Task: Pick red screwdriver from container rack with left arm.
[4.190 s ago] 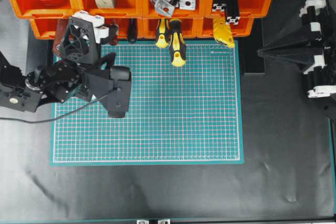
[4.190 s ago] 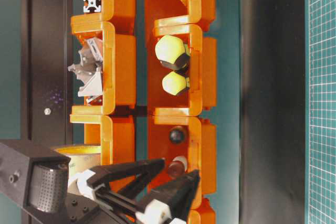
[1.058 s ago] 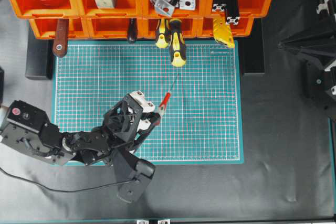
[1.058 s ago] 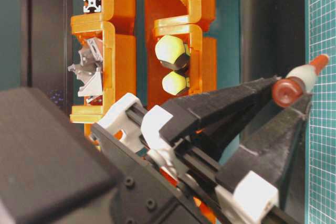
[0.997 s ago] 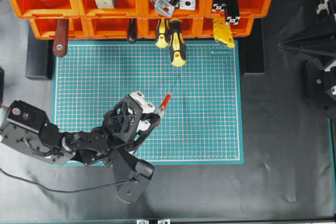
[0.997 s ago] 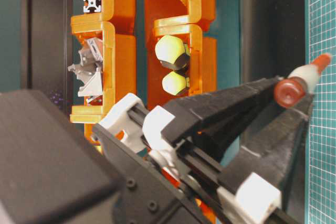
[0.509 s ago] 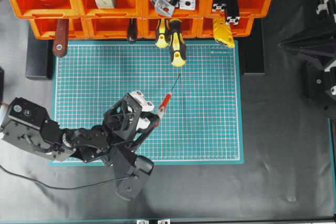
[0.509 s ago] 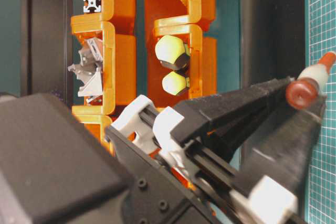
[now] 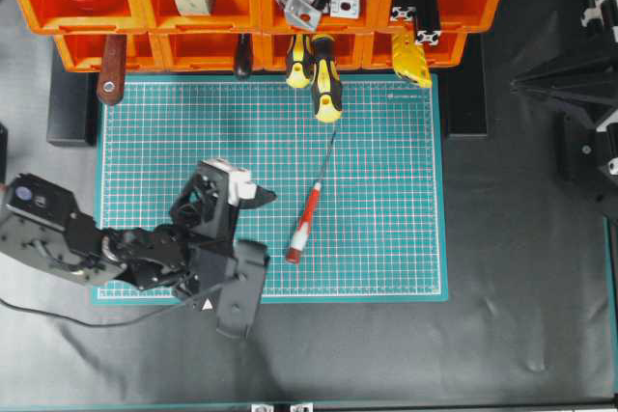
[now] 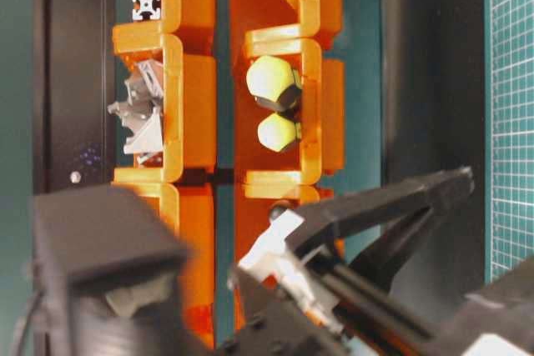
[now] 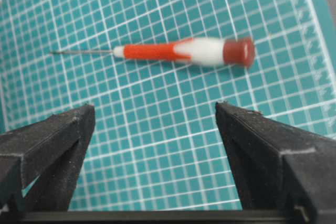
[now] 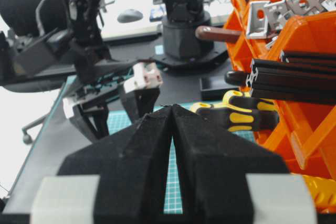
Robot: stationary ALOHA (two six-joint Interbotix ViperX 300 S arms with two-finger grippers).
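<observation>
The red screwdriver (image 9: 305,211) lies flat on the green mat (image 9: 386,238), its shaft pointing toward the container rack (image 9: 251,7). In the left wrist view the red screwdriver (image 11: 178,52) lies across the mat, beyond the fingertips and untouched. My left gripper (image 9: 263,219) is open and empty, just left of the handle; its fingers (image 11: 262,140) stand wide apart. In the table-level view its black fingers (image 10: 392,202) cross in front of the rack (image 10: 284,81). My right gripper (image 9: 517,87) is shut and empty at the far right, and its jaws meet in the right wrist view (image 12: 172,109).
Two yellow-and-black screwdrivers (image 9: 325,84) hang out of the lower bins over the mat's far edge. A flat dark-red handle with an eyelet (image 9: 110,69) and a yellow knife (image 9: 410,57) also stick out. Upper bins hold tape rolls, brackets and black rails.
My left gripper held the red screwdriver above the mat; it has opened and moved down. The screwdriver now lies on the mat. The right arm has not moved.
</observation>
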